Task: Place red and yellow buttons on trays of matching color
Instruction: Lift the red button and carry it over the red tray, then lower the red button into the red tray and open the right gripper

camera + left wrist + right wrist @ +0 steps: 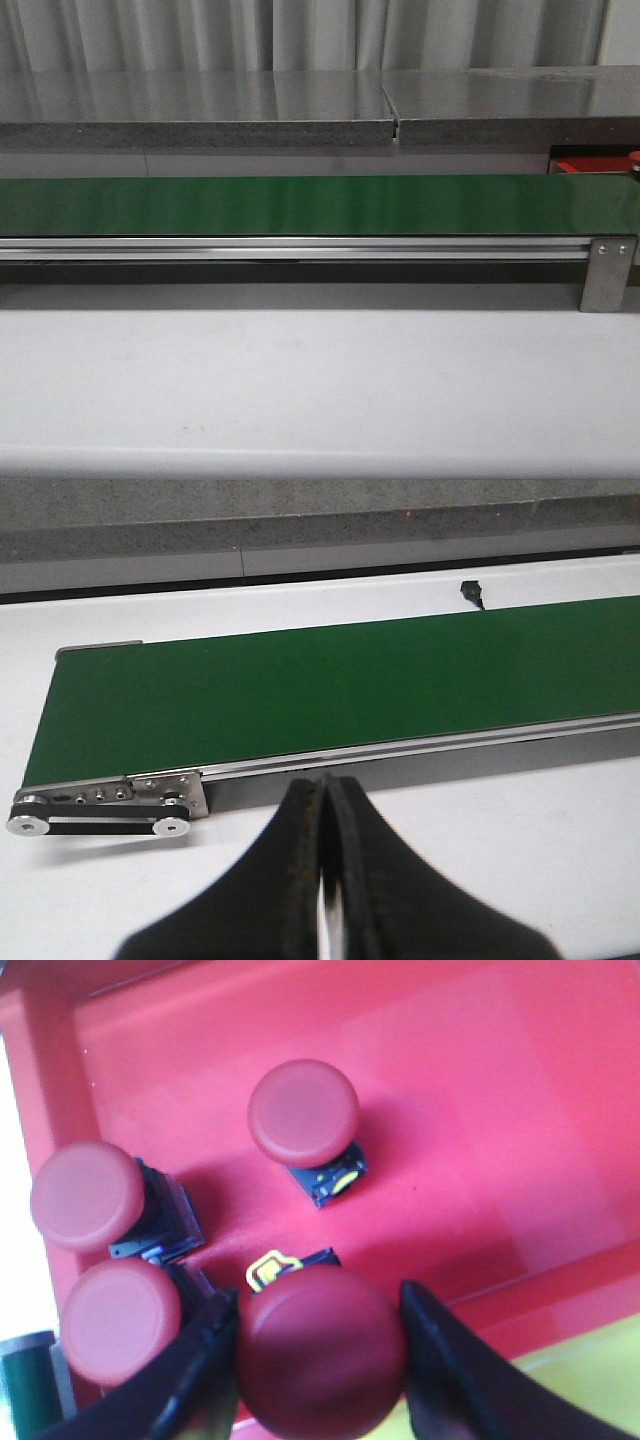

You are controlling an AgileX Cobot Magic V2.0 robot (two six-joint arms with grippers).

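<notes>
The right claw (320, 1355) in its wrist view is clamped on a rounded red button (322, 1350) over the red tray (520, 1110), where three more red buttons (303, 1113) stand on dark bases.

In the left wrist view, the left claw (322, 865) is pressed together, empty, above the white desk (520, 820) beside the green belt (330, 690).

The front view shows only a red tray corner (590, 163) behind the belt.

1. This looks like a lab or industrial test cell, not a home.
2. A long green conveyor belt (300, 205) runs on an aluminium rail (290, 249) with a bolted steel bracket (608, 275).
3. Ahead of the left gripper (325, 790), the belt ends in pulleys (30, 823) with a drive band.
4. It stands on a plain white table (300, 380), with grey slabs (190, 110) and pale curtains (300, 35) behind.
</notes>
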